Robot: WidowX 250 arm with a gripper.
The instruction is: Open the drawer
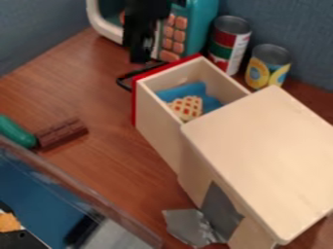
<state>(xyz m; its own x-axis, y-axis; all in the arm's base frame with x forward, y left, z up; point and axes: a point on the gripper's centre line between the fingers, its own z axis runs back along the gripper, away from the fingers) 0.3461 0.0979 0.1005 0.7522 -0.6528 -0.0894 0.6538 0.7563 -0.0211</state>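
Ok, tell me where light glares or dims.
In the camera view, the silvery sheet catches small glints, the box's top is bright and evenly lit, and the long outer side of the drawer is duller.

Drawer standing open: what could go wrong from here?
The drawer is well out of its cabinet, so more pulling might drag it free. The tool hangs close to the teal toy and could bump it. A sideways swing might knock the cans beside the drawer.
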